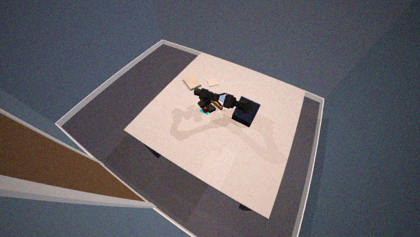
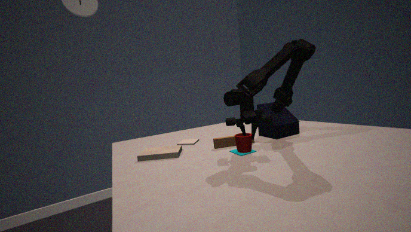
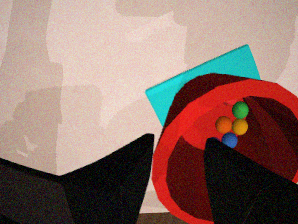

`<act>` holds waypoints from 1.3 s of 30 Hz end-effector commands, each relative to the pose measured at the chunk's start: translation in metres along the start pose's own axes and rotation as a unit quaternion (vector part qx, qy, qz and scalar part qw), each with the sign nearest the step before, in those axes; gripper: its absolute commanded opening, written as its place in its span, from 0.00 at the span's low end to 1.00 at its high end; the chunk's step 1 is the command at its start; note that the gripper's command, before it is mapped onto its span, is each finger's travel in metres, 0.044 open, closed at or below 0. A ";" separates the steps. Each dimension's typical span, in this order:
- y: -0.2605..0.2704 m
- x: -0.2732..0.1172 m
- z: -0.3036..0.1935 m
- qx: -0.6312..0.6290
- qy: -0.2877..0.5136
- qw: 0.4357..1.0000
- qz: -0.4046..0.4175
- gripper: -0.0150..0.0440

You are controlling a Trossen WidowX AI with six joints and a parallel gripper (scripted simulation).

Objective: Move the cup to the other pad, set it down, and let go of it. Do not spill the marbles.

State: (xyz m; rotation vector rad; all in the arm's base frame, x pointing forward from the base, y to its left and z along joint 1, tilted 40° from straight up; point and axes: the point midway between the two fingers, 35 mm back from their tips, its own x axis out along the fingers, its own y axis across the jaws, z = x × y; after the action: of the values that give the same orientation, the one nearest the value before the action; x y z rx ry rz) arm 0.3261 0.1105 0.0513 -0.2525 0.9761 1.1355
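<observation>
The red cup (image 1: 205,110) (image 2: 244,143) (image 3: 200,117) stands upright on the cyan pad (image 1: 201,112) (image 2: 234,151) (image 3: 230,62). Several marbles (image 3: 240,126), green, orange, yellow and blue, lie inside it. My gripper (image 1: 206,107) (image 2: 249,137) (image 3: 179,144) is open around the cup's wall, one finger over the inside and the other outside, with a gap beside the outer finger in the wrist view. The pale thin square (image 1: 212,82) (image 2: 188,142), seemingly the other pad, lies farther away, beyond the wooden bar.
A wooden bar (image 1: 217,105) (image 2: 223,142) stands close beside the cup, towards the arm's base. A thicker pale slab (image 1: 191,82) (image 2: 159,153) lies near the pale square. The dark base block (image 1: 250,107) (image 2: 278,128) stands behind the bar.
</observation>
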 end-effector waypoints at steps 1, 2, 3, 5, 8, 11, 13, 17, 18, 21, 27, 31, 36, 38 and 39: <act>-0.001 -0.006 0.001 -0.004 -0.001 1.000 -0.002 0.47; -0.001 -0.007 0.001 -0.004 -0.001 1.000 -0.002 0.47; -0.001 -0.009 0.001 -0.003 -0.001 1.000 -0.002 0.47; -0.001 -0.012 0.001 -0.003 0.000 1.000 -0.002 0.47; -0.002 -0.017 0.001 -0.003 0.000 1.000 -0.002 0.47; -0.002 -0.021 0.001 -0.002 0.001 1.000 -0.002 0.47; -0.002 -0.025 0.000 -0.002 0.001 1.000 -0.002 0.47; -0.002 -0.031 0.000 -0.001 0.001 1.000 -0.002 0.47; -0.002 -0.033 0.000 -0.001 0.002 1.000 -0.002 0.47; -0.001 -0.037 -0.001 -0.001 0.002 1.000 -0.002 0.47; -0.001 -0.040 -0.004 0.004 0.004 1.000 -0.001 0.52; -0.001 -0.040 -0.004 0.004 0.004 1.000 -0.001 0.69; -0.001 -0.042 -0.004 0.004 0.004 1.000 -0.002 0.92; -0.002 -0.047 -0.004 0.004 0.005 1.000 -0.002 1.00; -0.002 -0.050 -0.004 0.004 0.005 1.000 -0.002 1.00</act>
State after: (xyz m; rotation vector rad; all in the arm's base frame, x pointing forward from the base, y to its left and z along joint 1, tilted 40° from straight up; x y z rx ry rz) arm 0.3196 0.0790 0.0809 -0.2458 0.9965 1.1292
